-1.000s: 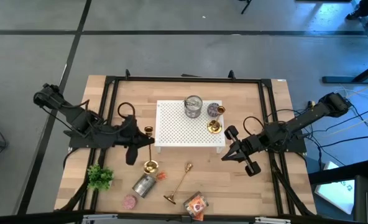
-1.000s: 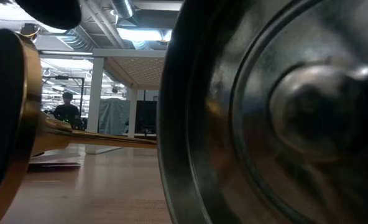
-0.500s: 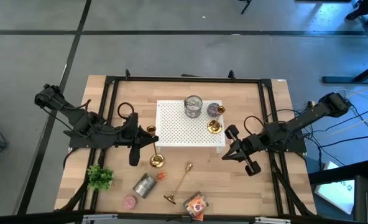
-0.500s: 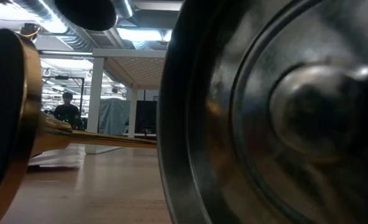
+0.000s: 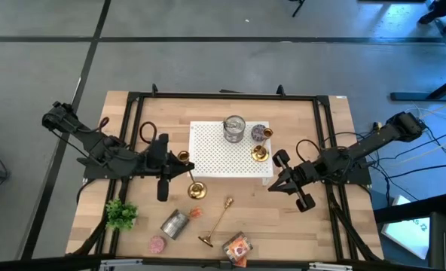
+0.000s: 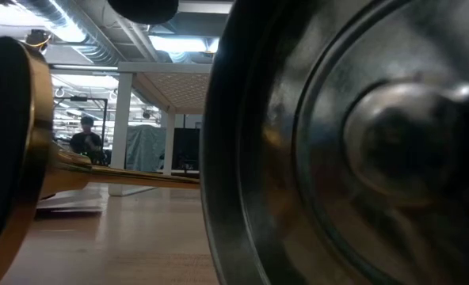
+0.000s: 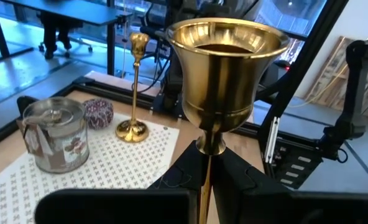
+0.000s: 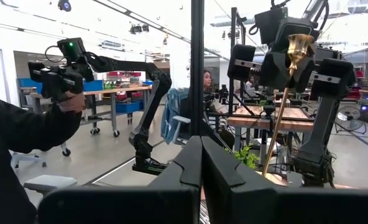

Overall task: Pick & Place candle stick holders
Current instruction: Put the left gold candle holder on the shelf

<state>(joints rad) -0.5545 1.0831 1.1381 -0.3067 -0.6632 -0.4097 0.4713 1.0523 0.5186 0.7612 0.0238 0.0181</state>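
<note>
My left gripper (image 5: 179, 170) hovers beside the left edge of the white perforated board (image 5: 215, 162), shut on a gold candle stick holder (image 5: 187, 173). Its cup (image 7: 224, 62) is up and its round base (image 5: 196, 191) is lower, nearer the table's front. A second holder (image 5: 260, 153) stands upright by its base on the board. A third (image 5: 217, 223) lies on its side on the table near the front. My right gripper (image 5: 274, 186) hangs shut and empty by the board's right near corner. My left gripper pinches the holder's thin stem (image 7: 204, 177) between its two fingers (image 7: 178, 171), a little below the cup. The fingers come nearly level from the table's left and lie across the stem. The holder is lifted clear of the table, tilted, cup uppermost.
On the board stand a silver tin (image 5: 233, 129) and a small purple candle (image 5: 261, 133). Near the front lie another silver tin (image 5: 175, 223), a pink candle (image 5: 157, 244), an orange packet (image 5: 238, 248) and a green plant (image 5: 120, 214). A black frame (image 5: 223, 95) rims the table.
My left gripper has risen slightly and rolled its wrist, keeping its hold. The holder has swung: its base has moved from near the table's front toward the board's near left corner, while the cup has stayed almost in place.
</note>
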